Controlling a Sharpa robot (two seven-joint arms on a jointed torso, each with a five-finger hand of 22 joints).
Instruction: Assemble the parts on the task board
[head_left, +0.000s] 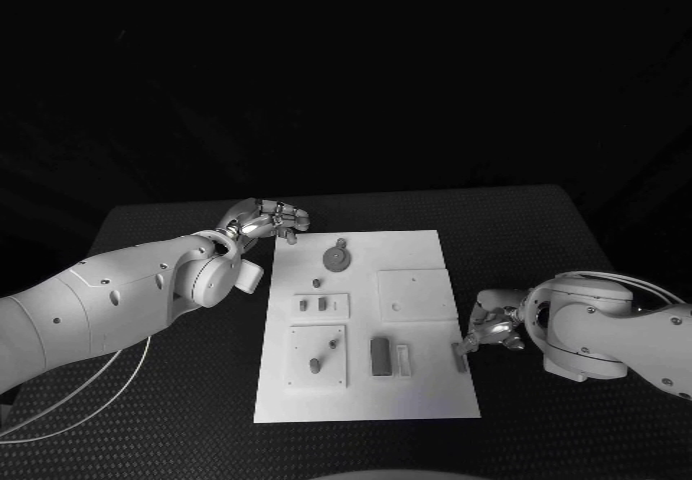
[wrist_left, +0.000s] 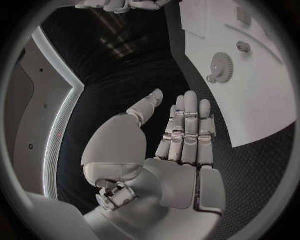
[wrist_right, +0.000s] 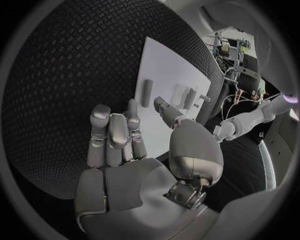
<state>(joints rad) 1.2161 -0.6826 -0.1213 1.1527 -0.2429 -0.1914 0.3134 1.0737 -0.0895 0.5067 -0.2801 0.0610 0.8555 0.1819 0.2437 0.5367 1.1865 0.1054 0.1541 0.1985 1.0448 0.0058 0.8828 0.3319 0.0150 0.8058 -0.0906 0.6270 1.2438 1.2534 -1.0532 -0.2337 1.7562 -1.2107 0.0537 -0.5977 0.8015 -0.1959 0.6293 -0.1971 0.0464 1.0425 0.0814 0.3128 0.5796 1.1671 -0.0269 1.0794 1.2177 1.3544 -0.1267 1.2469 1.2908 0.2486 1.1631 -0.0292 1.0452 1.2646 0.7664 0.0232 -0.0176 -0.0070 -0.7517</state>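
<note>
The white board (head_left: 368, 325) lies flat in the middle of the black desk (head_left: 534, 215). The left robot hand (head_left: 271, 220) hovers just off the board's far left corner, fingers straight and close together, thumb apart, holding nothing. The right robot hand (head_left: 490, 325) sits at the board's right edge, about midway along it, fingers loosely extended and empty; whether a fingertip touches the edge cannot be told.

Parts on the board, counted from the head view: one round gear (head_left: 338, 257) near the far edge, one small peg (head_left: 319, 283) just nearer than the gear and one small round piece at its far side, one dark rectangular block (head_left: 381, 355) toward the near edge with one pale narrow block (head_left: 404, 358) just beside it. Three raised square plates: one (head_left: 417, 294) right of centre, one (head_left: 322, 305) left of centre, one (head_left: 317, 355) nearer, left of the dark block; the two left plates carry small pieces too fine to count.

Handling judgement: the parts look rigid, light and smooth, likely plastic, so prone to slipping or skating on the board. The gear is probably best pinched across its rim; the dark block across its long sides.
</note>
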